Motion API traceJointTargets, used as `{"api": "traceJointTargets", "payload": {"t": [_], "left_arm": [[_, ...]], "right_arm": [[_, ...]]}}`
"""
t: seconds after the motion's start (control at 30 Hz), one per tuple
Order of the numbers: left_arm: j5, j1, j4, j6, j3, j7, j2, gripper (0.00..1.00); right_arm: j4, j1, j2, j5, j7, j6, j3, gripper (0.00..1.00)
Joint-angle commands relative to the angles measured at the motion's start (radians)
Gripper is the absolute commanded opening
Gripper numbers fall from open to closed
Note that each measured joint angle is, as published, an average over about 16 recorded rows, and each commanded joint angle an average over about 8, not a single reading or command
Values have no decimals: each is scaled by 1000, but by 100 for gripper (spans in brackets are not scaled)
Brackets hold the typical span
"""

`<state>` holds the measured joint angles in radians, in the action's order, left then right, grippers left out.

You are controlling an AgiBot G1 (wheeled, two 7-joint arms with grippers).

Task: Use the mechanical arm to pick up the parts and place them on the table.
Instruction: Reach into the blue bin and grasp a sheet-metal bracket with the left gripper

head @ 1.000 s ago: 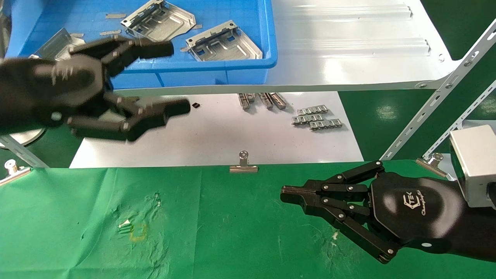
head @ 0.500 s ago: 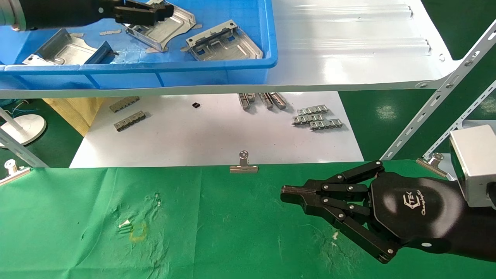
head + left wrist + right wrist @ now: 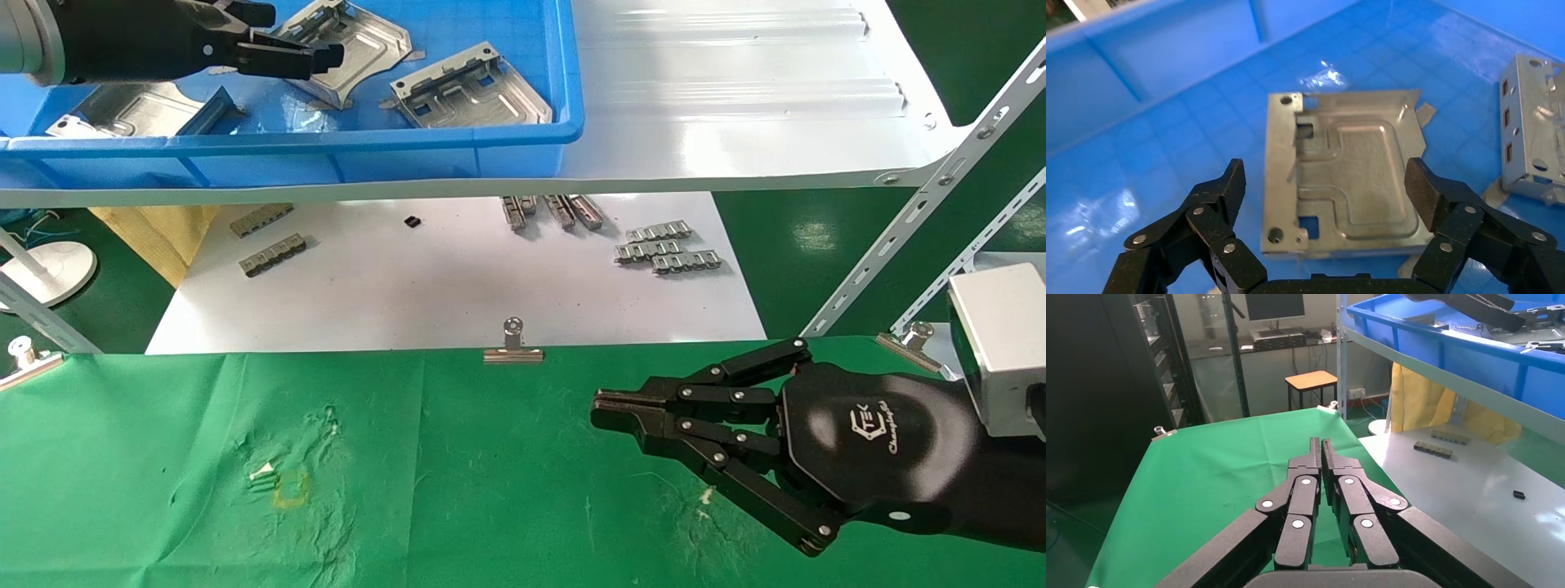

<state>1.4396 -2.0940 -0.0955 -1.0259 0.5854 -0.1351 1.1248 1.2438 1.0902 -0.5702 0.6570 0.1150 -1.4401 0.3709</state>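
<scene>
The right pincer (image 3: 1321,443), fingertips pressed together, hangs over the green-clothed bench (image 3: 1205,478) near its far edge, where binder clips (image 3: 1162,432) grip the corners; a blue bin (image 3: 1450,343) sits on the shelf beyond.

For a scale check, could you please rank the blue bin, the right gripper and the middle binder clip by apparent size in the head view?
1. Blue bin, though partly cropped.
2. Right gripper, nearer the camera, so its rank is only apparent.
3. Middle binder clip.
</scene>
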Motion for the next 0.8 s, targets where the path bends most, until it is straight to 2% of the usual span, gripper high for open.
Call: {"api": "traceJointTargets", "payload": {"t": [0.03,0.8], "left_arm": [[7,-10,14,-2,5,5,2,0],[32,-21,73,49,20,86,18,0]], "right_arm": [[0,0,0,0,0,0,0,100],[0,0,0,0,0,0,0,100]]}}
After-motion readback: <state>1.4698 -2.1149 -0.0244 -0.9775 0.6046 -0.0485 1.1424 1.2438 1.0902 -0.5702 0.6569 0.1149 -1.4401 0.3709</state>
